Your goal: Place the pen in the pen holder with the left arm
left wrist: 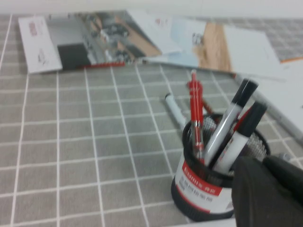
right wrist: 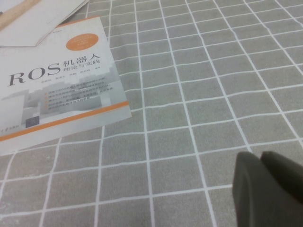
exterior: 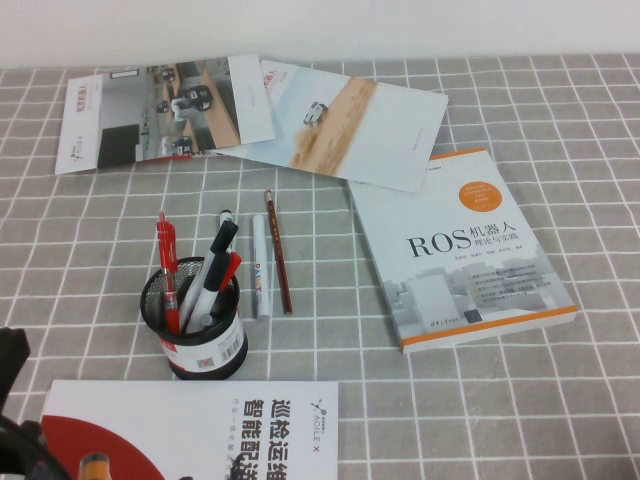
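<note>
The slim red pen [exterior: 166, 270] stands upright inside the black mesh pen holder [exterior: 205, 352], at its left side, beside two black-capped markers [exterior: 216, 262]. In the left wrist view the pen [left wrist: 195, 109] rises from the holder [left wrist: 199, 189] with its red-and-white label. My left gripper [left wrist: 262, 161] is shut and empty, well to the left of the holder and higher than its rim; part of the left arm [exterior: 12, 365] shows at the lower left edge of the high view. My right gripper [right wrist: 259, 156] is shut and empty above bare tablecloth; it is out of the high view.
A white marker [exterior: 260, 268] and a dark red-brown pencil [exterior: 278, 252] lie just right of the holder. A ROS book [exterior: 460, 250] lies at the right, also in the right wrist view [right wrist: 57, 104]. Brochures [exterior: 150, 110] lie at the back, a booklet [exterior: 190, 430] at the front.
</note>
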